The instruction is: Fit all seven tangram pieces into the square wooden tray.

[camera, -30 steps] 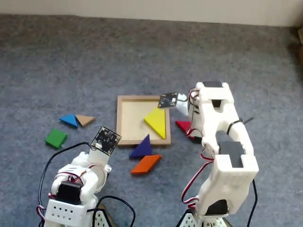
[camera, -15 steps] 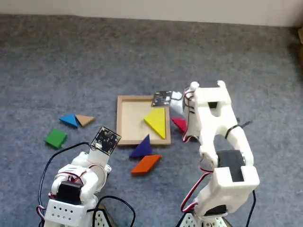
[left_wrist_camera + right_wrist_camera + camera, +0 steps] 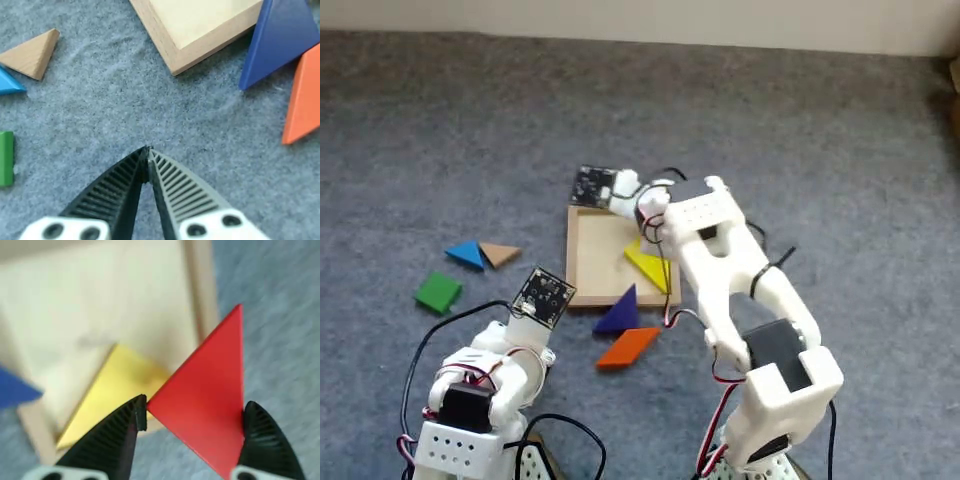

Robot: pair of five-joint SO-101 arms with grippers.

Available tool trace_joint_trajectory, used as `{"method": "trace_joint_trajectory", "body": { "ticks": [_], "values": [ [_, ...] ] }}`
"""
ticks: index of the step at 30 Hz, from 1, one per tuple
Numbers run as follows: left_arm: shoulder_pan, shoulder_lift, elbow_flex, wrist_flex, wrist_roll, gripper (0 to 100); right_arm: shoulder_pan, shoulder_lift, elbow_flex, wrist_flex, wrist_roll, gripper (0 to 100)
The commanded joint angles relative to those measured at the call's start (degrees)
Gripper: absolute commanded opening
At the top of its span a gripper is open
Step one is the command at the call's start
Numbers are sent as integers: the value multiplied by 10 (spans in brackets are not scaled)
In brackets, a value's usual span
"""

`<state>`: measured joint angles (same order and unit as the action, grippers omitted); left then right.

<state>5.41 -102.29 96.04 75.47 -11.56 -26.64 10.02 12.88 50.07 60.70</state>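
One red triangle [image 3: 207, 380] inside right gripper [image 3: 195, 412]

We log grey carpet [image 3: 470, 120] spread throughout. Along its far edge we see a pale wall [image 3: 620, 18]. At the right edge, a brown object [image 3: 955, 90], unidentifiable.

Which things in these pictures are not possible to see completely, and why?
High view: the right arm covers part of the yellow triangle.
Left wrist view: the frame edges cut off the green square and the orange parallelogram.
Right wrist view: the frame edge cuts off one corner of the red triangle.
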Motion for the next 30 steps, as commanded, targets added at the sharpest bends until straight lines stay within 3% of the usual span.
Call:
{"method": "trace_joint_trajectory", "body": {
  "ticks": [1,7,15,20,30],
  "values": [
    [-4,-12,11,4,4,6,-34,-16,-11,-61,-19,253],
    [-4,-12,11,4,4,6,-70,70,-32,-62,-18,253],
    [-4,-12,11,4,4,6,-89,80,-56,-60,-19,253],
    [-4,-12,11,4,4,6,-96,80,-57,-60,-83,253],
    [-4,-12,11,4,4,6,-98,70,-70,-60,-127,253]
  ]
}}
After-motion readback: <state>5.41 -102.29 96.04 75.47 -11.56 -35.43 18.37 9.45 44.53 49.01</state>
